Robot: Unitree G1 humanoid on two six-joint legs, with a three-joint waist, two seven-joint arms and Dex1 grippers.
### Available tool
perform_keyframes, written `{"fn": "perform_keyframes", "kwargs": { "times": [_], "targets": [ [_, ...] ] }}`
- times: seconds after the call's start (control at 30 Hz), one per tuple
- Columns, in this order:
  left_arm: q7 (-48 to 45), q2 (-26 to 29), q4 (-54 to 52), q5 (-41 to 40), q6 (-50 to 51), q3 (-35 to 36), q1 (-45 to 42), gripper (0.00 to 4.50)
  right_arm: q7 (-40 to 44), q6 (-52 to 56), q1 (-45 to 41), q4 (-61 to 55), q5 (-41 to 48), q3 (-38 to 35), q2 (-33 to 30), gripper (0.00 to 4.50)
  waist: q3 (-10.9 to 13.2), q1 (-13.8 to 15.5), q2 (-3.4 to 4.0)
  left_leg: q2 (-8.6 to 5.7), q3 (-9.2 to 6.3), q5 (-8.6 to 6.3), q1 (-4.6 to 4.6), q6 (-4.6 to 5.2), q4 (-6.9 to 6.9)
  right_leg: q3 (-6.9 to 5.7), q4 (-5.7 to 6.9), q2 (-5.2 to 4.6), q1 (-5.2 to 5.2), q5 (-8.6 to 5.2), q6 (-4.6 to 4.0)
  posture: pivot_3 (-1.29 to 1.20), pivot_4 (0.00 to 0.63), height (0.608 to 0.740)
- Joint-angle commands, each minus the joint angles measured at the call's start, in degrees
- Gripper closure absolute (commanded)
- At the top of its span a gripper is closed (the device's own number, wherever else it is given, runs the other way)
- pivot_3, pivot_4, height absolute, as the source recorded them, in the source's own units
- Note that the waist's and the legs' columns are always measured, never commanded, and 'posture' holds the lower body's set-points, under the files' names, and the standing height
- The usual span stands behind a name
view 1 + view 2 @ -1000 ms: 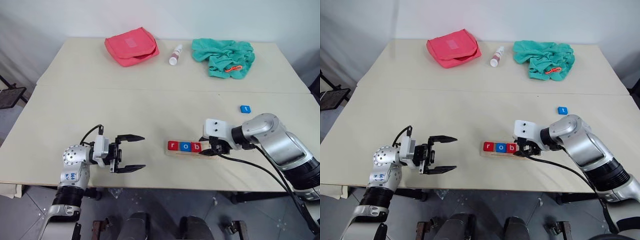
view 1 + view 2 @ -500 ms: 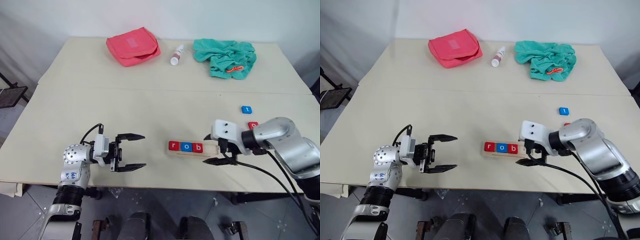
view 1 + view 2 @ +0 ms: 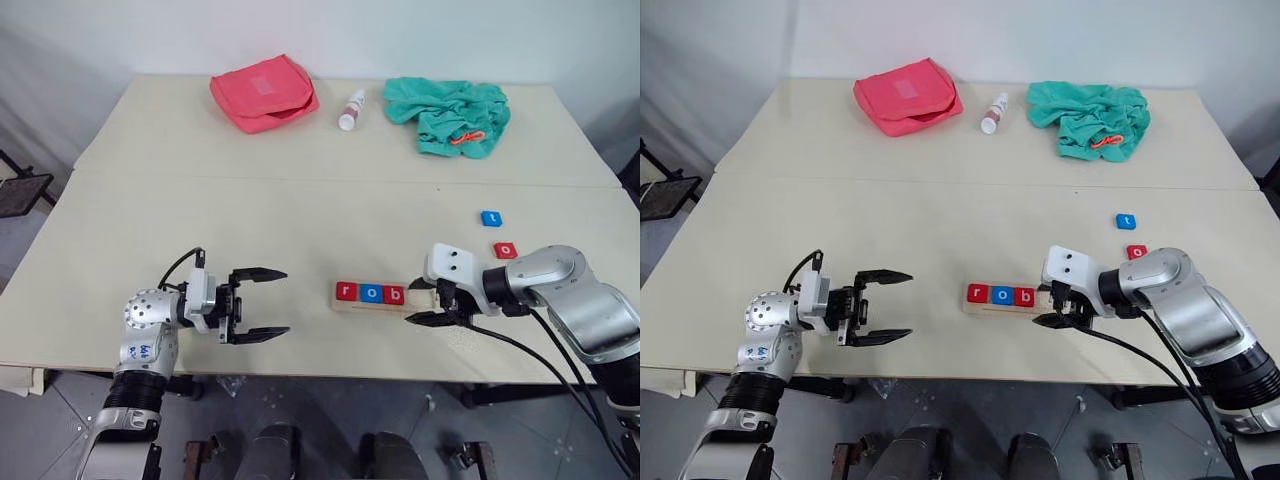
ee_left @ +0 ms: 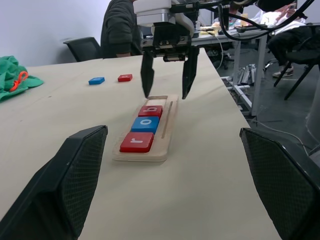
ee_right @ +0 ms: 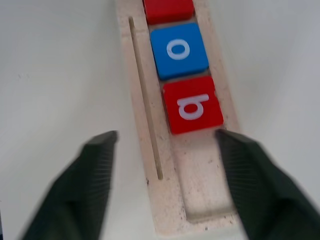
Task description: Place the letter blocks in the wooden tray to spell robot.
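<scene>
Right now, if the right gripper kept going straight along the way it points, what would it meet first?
Probably the bare end of the wooden tray: the right gripper, open and empty, straddles it, with the red b block just beyond. Depth is unclear.

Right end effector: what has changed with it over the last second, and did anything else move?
The right end effector has drawn back off the b block to the free end of the wooden tray, empty with fingers apart, uncovering the red o block on the table. The r, o, b blocks, the blue t block and the open left end effector stayed put.
</scene>
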Motion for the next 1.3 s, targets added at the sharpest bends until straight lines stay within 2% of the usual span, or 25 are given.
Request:
{"fn": "perform_keyframes", "kwargs": {
  "times": [0.03,0.2,0.73,1.13,1.23,1.3],
  "targets": [
    [0.3,0.5,-2.6,-0.6,-0.3,0.7,0.8,0.00,-0.5,-1.0,-1.5,1.4,-0.8,-0.8,0.1,2.80,0.0,0.0,0.00,0.00,0.00,0.00,0.00,0.00,0.00,0.00,0.00,0.00,0.00,0.00,0.00,0.00,0.150,0.740],
    [0.6,0.6,-3.0,-0.5,-0.1,0.8,1.0,0.00,-0.9,-2.5,-2.6,4.7,-2.5,1.1,1.0,4.49,0.0,-0.1,0.00,0.00,0.00,0.00,0.00,0.00,-0.01,0.00,0.00,0.00,-0.01,0.00,0.00,0.00,0.150,0.740],
    [1.1,1.0,-3.6,-0.5,0.0,0.9,1.3,0.00,-1.9,-4.8,-4.1,8.7,-4.6,3.3,7.2,4.49,0.0,-0.1,0.00,0.01,0.00,0.00,0.01,0.00,-0.01,-0.01,0.01,0.01,-0.01,0.00,0.00,0.00,0.150,0.740],
    [0.2,0.6,-1.4,-0.3,-0.3,0.6,-0.2,0.00,-4.2,-1.7,0.0,3.3,-3.2,-2.8,3.1,4.49,0.0,0.1,0.00,-0.01,-0.03,0.00,-0.01,0.00,-0.01,-0.02,0.01,0.00,0.00,0.00,0.00,0.00,0.150,0.740],
    [-0.6,0.6,-0.2,-0.4,-0.2,0.5,-0.8,0.00,-9.0,3.7,6.2,-1.2,-0.2,-13.4,2.6,3.96,0.0,0.3,0.00,-0.02,-0.07,0.00,-0.01,0.00,-0.02,-0.05,0.02,0.00,0.01,0.00,0.00,0.00,0.150,0.740],
    [-1.1,0.5,0.8,-0.3,-0.4,0.4,-1.2,0.00,-13.3,5.2,9.8,-3.1,1.4,-20.5,4.7,3.31,0.0,0.2,-0.01,-0.03,-0.09,0.00,-0.01,0.00,-0.03,-0.07,0.03,0.00,0.02,0.00,0.00,0.00,0.150,0.740]
  ]
}}
